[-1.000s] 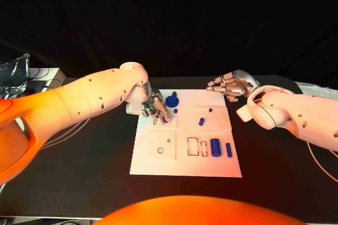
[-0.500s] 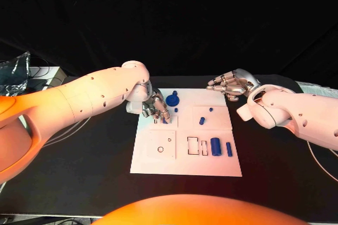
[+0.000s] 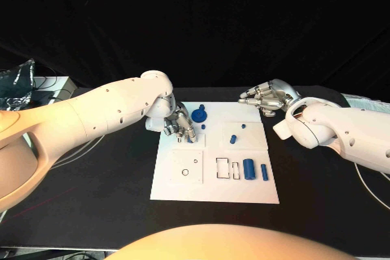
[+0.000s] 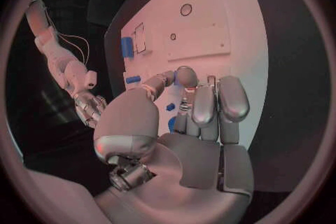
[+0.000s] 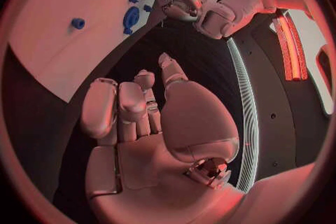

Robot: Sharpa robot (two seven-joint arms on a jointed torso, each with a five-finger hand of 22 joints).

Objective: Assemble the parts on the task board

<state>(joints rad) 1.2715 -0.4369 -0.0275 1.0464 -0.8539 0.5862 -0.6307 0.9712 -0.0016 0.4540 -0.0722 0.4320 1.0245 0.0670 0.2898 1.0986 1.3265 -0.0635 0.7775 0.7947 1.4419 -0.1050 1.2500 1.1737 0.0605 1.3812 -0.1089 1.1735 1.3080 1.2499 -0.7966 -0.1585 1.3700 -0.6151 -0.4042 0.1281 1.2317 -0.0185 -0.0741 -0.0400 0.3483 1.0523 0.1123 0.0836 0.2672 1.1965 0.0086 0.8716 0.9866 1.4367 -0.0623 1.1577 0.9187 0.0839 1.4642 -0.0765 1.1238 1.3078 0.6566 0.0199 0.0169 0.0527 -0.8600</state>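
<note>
Barely anything's moved since a second ago: the left hand [image 3: 180, 126] just crept slightly lower over the flat white task board [image 3: 244, 193], fingers still bunched together around a small blue peg [image 3: 190, 138] near the board's far-left corner. The round blue gear-like part [image 3: 200, 114] sits just beyond it. The right hand [image 3: 266, 97] hovers over the black tabletop [image 3: 97, 203] off the far-right corner, fingers curled in, holding nothing. Two blue cylinders [image 3: 248, 170] lie near the board's right edge.
</note>
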